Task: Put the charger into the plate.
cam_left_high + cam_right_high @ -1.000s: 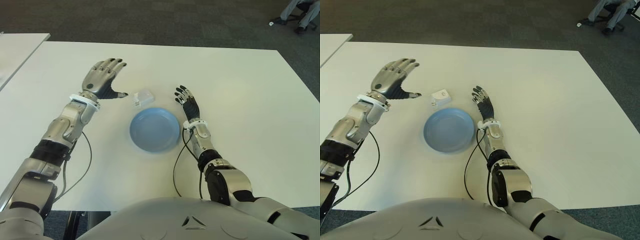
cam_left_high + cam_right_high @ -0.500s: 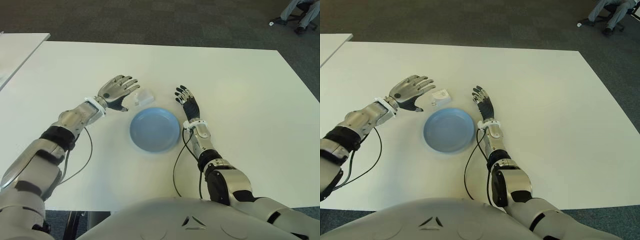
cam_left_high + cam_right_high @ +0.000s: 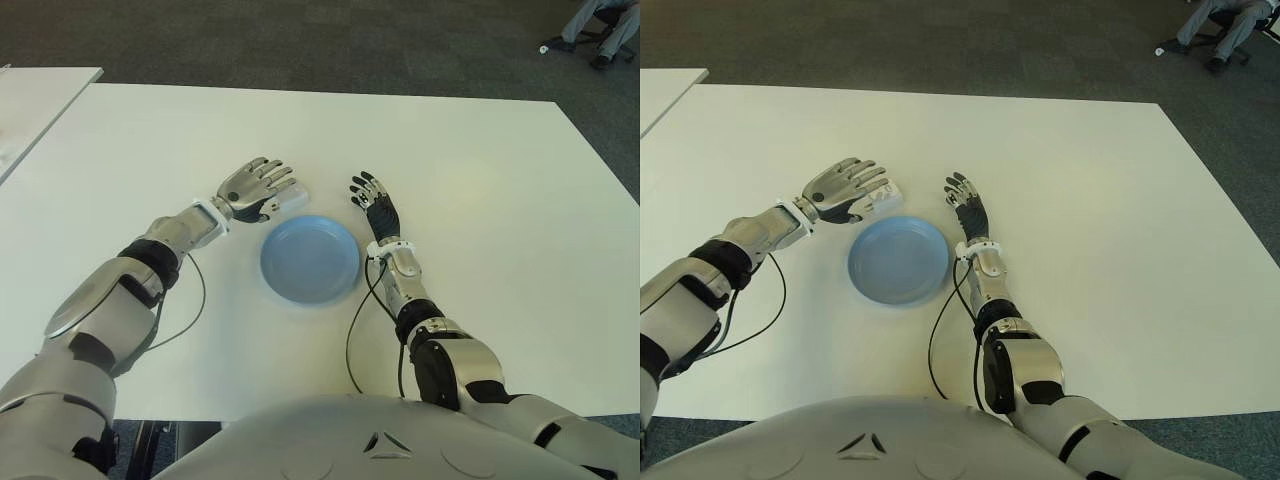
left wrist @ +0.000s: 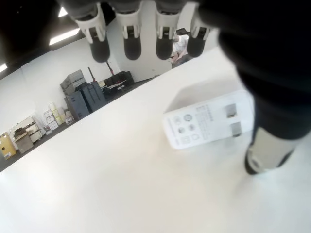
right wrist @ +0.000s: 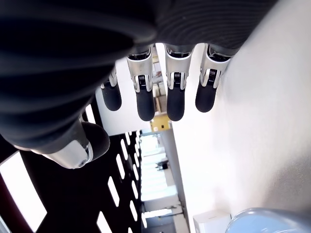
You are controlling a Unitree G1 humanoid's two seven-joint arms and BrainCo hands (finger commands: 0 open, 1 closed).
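White tabletop (image 3: 480,170) seen from the head camera, filling most of the frame. Near the centre, slightly left, lies a round blue plate (image 3: 310,259) with nothing in it. The white charger (image 3: 291,199) sits on the tabletop just beyond the plate's upper-left rim, close to it — whether the two touch cannot be told.

The left robot hand (image 3: 253,187) reaches in from the lower left of the frame and is spread palm-down over the charger's left side; its fingers extend toward the upper right and partly cover the charger. In the left wrist view the charger (image 4: 209,119) lies flat on the tabletop with its printed face and two metal prongs showing, beneath the outstretched fingertips (image 4: 132,46); the thumb shows just beside the charger's prong end, but contact cannot be confirmed. The fingers are extended, not closed round the charger — the hand is released and grasps nothing.

The right robot hand (image 3: 373,203) shows just right of the plate, centre of the frame, fingers straight and pointing toward the top of the frame. The right wrist view shows its fingers (image 5: 174,97) extended and holding nothing, with the plate's rim (image 5: 257,225) and the charger's corner (image 5: 210,223) farther off.

A seated person's legs (image 3: 600,25) appear at the upper right corner, on the dark carpet.
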